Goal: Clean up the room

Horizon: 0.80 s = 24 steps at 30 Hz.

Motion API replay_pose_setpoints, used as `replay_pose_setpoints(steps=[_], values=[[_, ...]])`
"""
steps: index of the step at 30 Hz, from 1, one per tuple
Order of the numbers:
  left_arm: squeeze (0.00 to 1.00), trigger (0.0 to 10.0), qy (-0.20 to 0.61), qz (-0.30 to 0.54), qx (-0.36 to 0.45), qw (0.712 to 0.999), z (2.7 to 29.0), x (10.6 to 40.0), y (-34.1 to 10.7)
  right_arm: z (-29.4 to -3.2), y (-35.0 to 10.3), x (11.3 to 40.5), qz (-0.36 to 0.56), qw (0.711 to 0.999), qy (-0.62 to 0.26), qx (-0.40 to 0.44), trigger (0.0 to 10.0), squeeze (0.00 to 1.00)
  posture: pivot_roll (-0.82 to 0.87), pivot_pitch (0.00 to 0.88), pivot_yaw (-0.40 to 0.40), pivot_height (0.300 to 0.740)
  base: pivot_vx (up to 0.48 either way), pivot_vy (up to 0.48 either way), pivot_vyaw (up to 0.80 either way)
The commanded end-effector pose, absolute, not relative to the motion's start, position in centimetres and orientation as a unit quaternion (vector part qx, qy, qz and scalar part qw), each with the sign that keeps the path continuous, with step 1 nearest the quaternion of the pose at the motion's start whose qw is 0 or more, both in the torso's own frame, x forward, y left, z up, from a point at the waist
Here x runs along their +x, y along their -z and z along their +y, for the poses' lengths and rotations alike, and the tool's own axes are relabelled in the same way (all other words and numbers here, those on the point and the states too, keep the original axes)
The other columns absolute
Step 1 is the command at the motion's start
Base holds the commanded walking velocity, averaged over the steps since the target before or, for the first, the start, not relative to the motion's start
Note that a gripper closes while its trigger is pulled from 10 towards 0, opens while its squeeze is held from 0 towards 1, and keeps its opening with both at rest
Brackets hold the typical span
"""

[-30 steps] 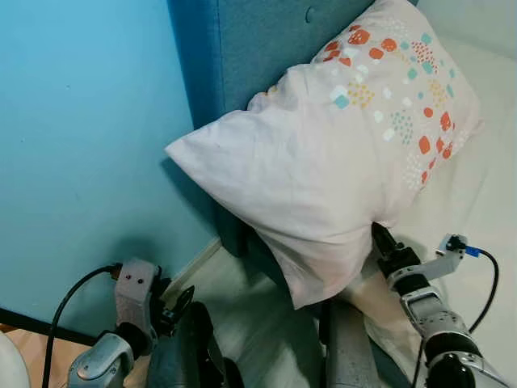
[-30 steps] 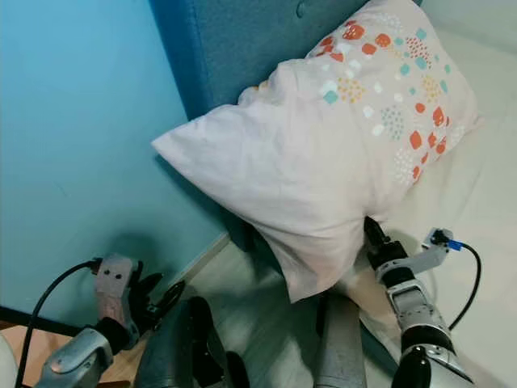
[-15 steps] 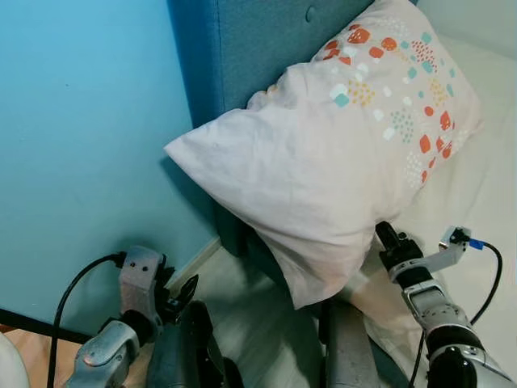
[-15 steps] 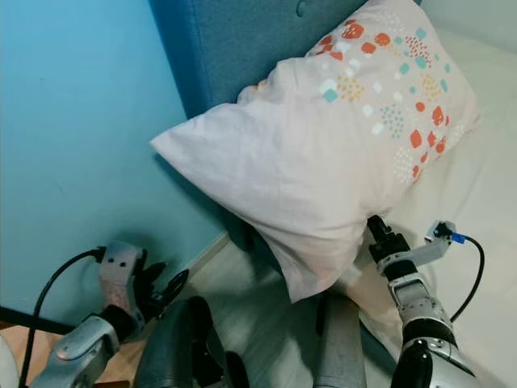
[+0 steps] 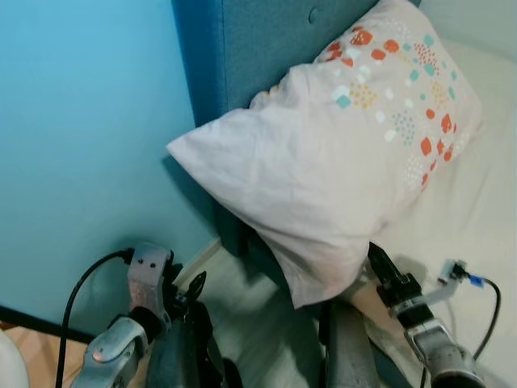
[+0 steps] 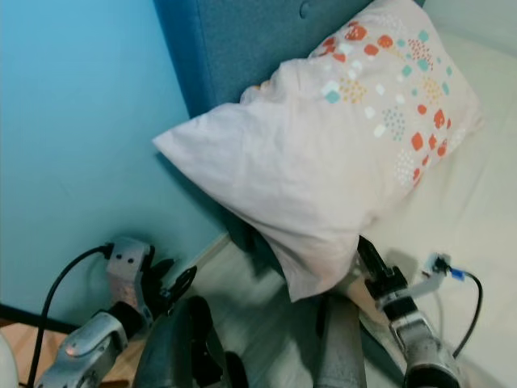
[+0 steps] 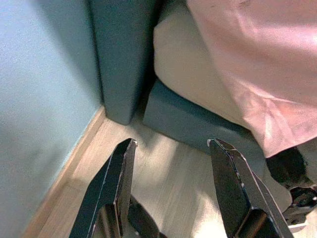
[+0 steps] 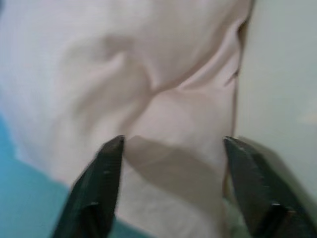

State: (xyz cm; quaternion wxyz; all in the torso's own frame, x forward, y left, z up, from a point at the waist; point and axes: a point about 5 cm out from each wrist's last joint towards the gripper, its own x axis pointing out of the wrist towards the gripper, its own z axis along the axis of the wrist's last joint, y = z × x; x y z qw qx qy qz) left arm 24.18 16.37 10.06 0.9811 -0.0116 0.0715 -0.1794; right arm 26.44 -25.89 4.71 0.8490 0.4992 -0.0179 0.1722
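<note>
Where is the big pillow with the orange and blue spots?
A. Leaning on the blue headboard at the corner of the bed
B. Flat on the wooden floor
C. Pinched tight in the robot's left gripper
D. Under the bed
A: the pillow is propped against the blue headboard on the bed, one corner hanging over the edge; the right gripper is open beside that lower corner, and the left gripper is open over the floor.

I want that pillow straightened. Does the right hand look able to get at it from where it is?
Probably yes: the right hand is open, pointing at the pillow at its lower corner, nothing between.
</note>
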Motion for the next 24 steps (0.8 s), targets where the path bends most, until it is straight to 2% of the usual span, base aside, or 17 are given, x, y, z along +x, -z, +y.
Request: replay_pose_setpoints(steps=[1,9,11,14,15,16,24], values=[[0.0,10.0,0.183,0.087,-0.015,0.979,16.5,23.5,-9.7,-26.0,-5.2,25.9,-0.043,0.841,-0.192,0.504,10.0,1.0,0.1,0.293,0.064,0.49,0.0,0.0,0.0],[0.0,10.0,0.183,0.093,-0.012,0.979,16.8,23.2,-9.6,-25.6,-4.8,25.7,-0.043,0.835,-0.182,0.517,10.0,1.0,0.11,0.314,0.07,0.49,0.0,0.0,0.0],[0.0,10.0,0.183,0.094,-0.012,0.979,16.8,23.0,-9.6,-25.2,-4.9,26.2,-0.042,0.833,-0.18,0.522,10.0,1.0,0.12,0.317,0.075,0.49,0.0,0.0,0.0],[0.0,10.0,0.188,0.1,-0.007,0.977,16.7,22.5,-9.6,-24.8,-4.7,28.6,-0.008,0.832,-0.113,0.544,10.0,0.99,0.12,0.32,0.078,0.49,0.0,0.0,0.0],[0.0,10.0,0.188,0.1,-0.007,0.977,16.7,22.5,-9.6,-24.8,-4.7,28.6,-0.008,0.832,-0.113,0.544,10.0,0.99,0.12,0.32,0.078,0.49,0.0,0.0,0.0],[0.0,10.0,0.19,0.098,-0.006,0.977,16.7,22.6,-9.8,-24.2,-4.8,29.4,0.01,0.83,-0.1,0.549,10.0,0.0,0.13,0.325,0.08,0.49,0.0,0.0,0.0],[0.0,10.0,0.19,0.09,-0.003,0.978,16.8,22.7,-10.6,-21.7,-7.1,32.3,0.009,0.816,-0.142,0.561,10.0,0.0,0.15,0.341,0.086,0.49,0.0,0.0,0.0]])
